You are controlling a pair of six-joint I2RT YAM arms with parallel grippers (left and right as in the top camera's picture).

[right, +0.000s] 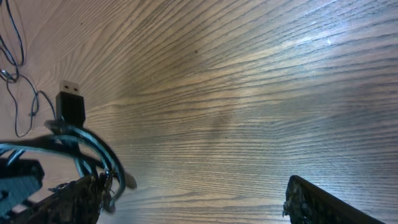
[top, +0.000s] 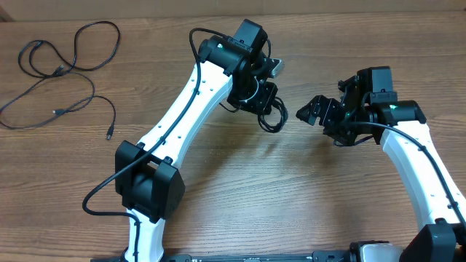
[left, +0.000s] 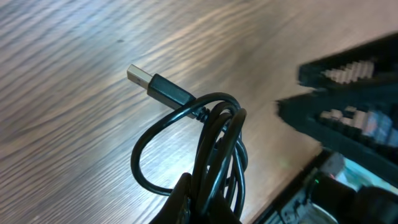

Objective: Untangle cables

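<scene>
Left gripper (top: 264,103) clamps the cable bundle (left: 217,149); we'd close our wide-open right gripper (top: 322,121) on its USB plug (left: 142,78), seemingly free.

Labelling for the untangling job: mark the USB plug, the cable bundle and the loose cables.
USB plug (left: 166,91), left wrist view, black housing.
cable bundle (left: 221,149), left wrist view, bunched strands.
loose cables (top: 57,70), overhead view, where strands cross.

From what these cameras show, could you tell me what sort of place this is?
Probably a robotics lab bench: the left arm and right arm stand at a wood-grain table, loose cables lie on it, and the left claw holds a coiled USB cable.
</scene>
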